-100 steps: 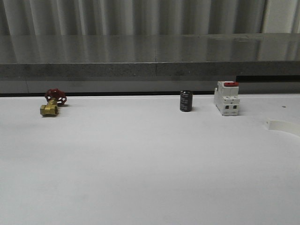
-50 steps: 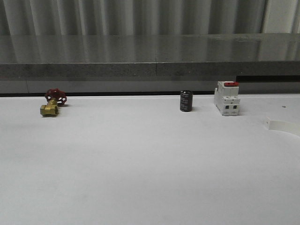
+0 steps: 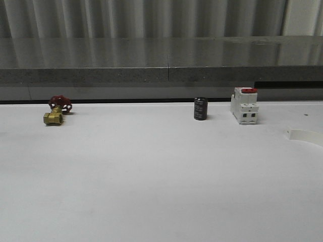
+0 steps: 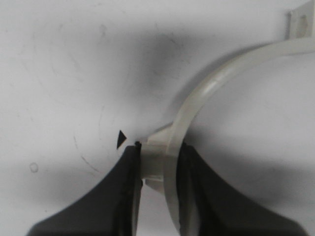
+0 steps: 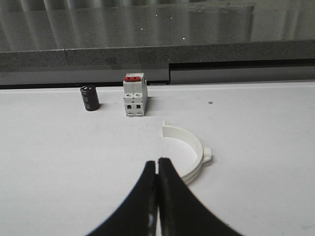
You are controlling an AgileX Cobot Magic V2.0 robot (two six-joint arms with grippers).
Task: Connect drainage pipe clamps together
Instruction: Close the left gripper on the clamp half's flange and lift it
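In the left wrist view, my left gripper (image 4: 158,167) is shut on one white drainage pipe clamp (image 4: 206,93), pinching it at a side tab; its arc curves away over the white table to a flat end flange (image 4: 298,24). The other clamp (image 5: 189,147) lies on the table just beyond and slightly right of my right gripper (image 5: 157,162), which is shut with nothing between its fingers. In the front view, a piece of a white clamp (image 3: 305,135) shows at the right edge of the table.
A white switch with a red top (image 3: 245,105) and a small black cylinder (image 3: 200,109) stand near the table's back edge. A brass valve with a red handle (image 3: 56,112) lies at the back left. A grey ledge (image 3: 161,75) runs behind the table.
In the front view, the clamp piece at the right edge has shifted slightly from where it was one second ago. Nothing else has moved.
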